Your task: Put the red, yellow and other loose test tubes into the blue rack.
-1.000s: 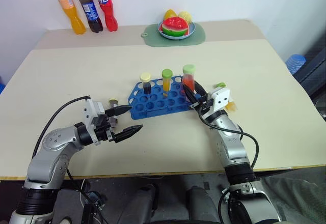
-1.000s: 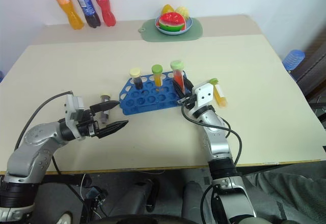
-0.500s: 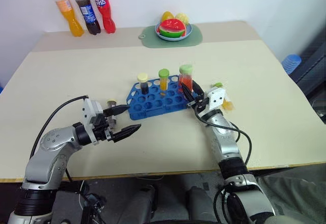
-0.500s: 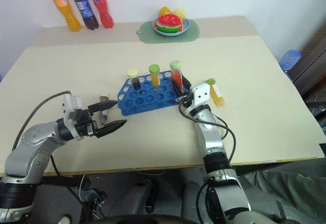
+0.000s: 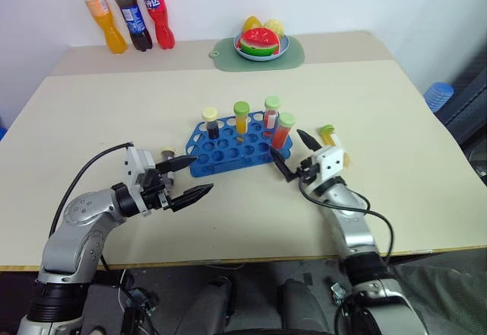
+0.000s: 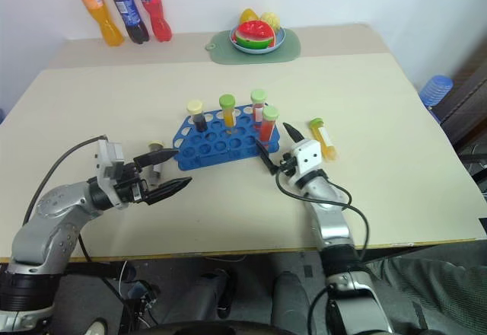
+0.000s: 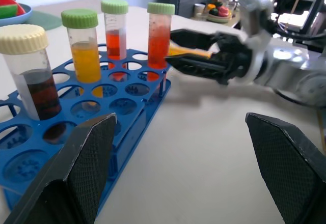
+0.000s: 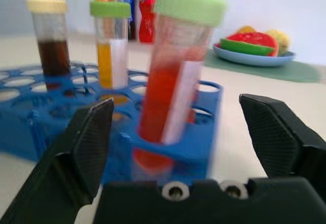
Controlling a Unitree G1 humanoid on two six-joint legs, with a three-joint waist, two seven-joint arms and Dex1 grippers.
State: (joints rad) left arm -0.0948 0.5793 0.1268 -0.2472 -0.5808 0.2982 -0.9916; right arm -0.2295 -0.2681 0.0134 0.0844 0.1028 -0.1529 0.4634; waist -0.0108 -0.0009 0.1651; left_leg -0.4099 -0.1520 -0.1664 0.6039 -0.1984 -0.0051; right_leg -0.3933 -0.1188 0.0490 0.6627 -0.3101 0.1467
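Four capped tubes stand in the blue rack point(image 5: 232, 146) mid-tabletop: dark brown point(image 5: 210, 122), yellow point(image 5: 241, 116) and two red-orange, the nearer one point(image 5: 283, 131) tilted in the corner hole. One yellow tube point(image 5: 333, 141) lies loose right of the rack, and a small capped tube point(image 5: 167, 156) sits at its left end. Both the right gripper point(image 5: 293, 156) and left gripper point(image 5: 189, 178) have jaws spread and empty, close beside the rack, with soda bottles point(image 5: 125, 11) and a fruit plate point(image 5: 262, 43) at the far edge.
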